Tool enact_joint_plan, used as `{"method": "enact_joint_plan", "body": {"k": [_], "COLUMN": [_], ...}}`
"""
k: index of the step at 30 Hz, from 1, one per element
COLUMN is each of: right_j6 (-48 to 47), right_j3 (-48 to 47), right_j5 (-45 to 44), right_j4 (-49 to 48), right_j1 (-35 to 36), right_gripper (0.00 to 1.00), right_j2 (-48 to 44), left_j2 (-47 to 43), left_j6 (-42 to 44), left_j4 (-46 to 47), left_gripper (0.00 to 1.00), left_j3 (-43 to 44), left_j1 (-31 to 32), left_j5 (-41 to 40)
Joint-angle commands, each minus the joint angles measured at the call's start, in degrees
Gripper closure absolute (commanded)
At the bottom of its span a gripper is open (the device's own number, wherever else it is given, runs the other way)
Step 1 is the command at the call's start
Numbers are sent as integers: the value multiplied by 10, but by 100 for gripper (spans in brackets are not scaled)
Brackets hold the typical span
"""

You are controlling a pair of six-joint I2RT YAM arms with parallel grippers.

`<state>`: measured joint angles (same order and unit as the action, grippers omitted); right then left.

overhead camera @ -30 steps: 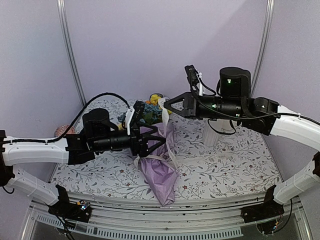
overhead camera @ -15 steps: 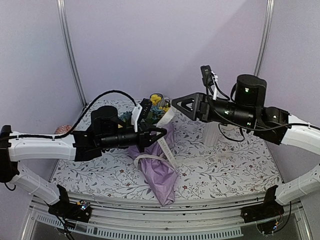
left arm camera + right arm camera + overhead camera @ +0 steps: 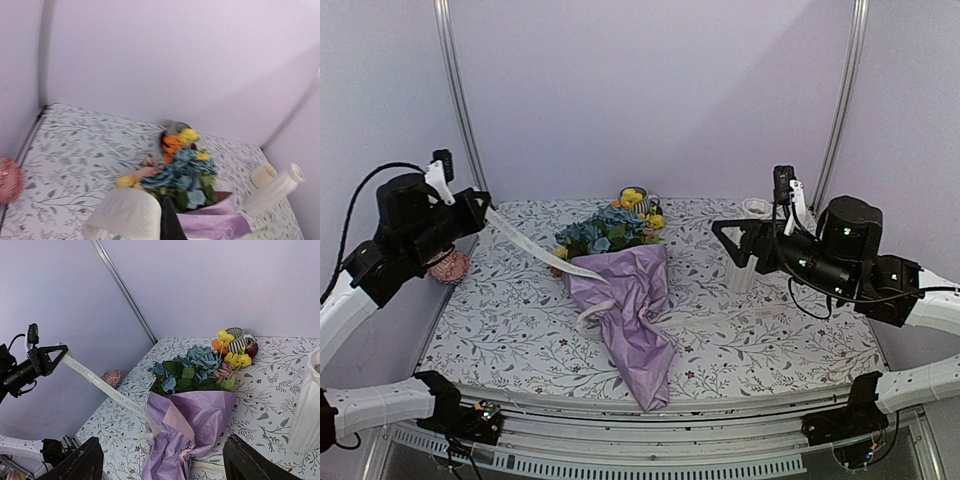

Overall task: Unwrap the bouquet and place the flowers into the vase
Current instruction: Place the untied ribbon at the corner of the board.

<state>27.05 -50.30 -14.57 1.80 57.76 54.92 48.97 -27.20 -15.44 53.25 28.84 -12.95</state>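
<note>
The bouquet lies mid-table, its lilac paper (image 3: 632, 310) pointing toward the near edge and the flowers (image 3: 605, 232) toward the back. My left gripper (image 3: 480, 206) is raised at the far left, shut on the cream ribbon (image 3: 532, 246), which stretches taut down to the bouquet. In the left wrist view the ribbon (image 3: 125, 215) fills the foreground beside one dark finger. My right gripper (image 3: 726, 236) hangs open at the right, apart from the bouquet (image 3: 200, 415). Its fingers (image 3: 80, 462) stand wide with nothing between them. The white vase (image 3: 742, 278) stands upright just behind it, also at the right wrist view's edge (image 3: 307, 410).
A striped grey cup (image 3: 236, 340) stands at the back behind the flowers. A pink patterned ball (image 3: 448, 265) sits at the table's left edge. A cream mug (image 3: 262, 175) stands by the vase. Lilac walls and metal poles enclose the back.
My left gripper shut on the ribbon and swung far up and left, pulling it out long. My right gripper let go, opened and drew back to the right.
</note>
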Motion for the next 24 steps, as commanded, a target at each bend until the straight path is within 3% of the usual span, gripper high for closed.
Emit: {"method": "enact_joint_plan", "body": {"k": [1,4,9,10,12,13,16,21,24], "right_j6": [-15,-21,-21,-18,-13,-15,-18,-21,-21], "right_j3": [0,-18,-63,-67,-70,-71,-83,-104,-110], "right_j5": [-30,-24,-9,-7,16,30,56,81,85], "right_j4": [-1,18,71,75,69,62,50,33,25], "right_j1": [1,1,1,1,1,1,1,1,0], "right_gripper": [15,15,15,15,15,15,15,15,15], "right_j2": [34,77,179,197,230,246,289,339,358], "left_j2": [-47,-55,-35,-29,-21,-19,-14,-16,-24], "left_j6": [-50,-80,-140,-152,-152,-154,-172,-270,-268], "left_j4": [-139,-176,-212,-218,-217,-218,-232,-334,-347], "left_gripper": [100,100,100,79,14,3,2,2,2], "left_j3": [3,2,-10,-12,-16,-17,-15,18,37], "left_j1": [-67,-109,-192,-203,-215,-216,-215,-216,-217], "left_j5": [-133,-187,-202,-201,-193,-194,-208,-337,-362]}}
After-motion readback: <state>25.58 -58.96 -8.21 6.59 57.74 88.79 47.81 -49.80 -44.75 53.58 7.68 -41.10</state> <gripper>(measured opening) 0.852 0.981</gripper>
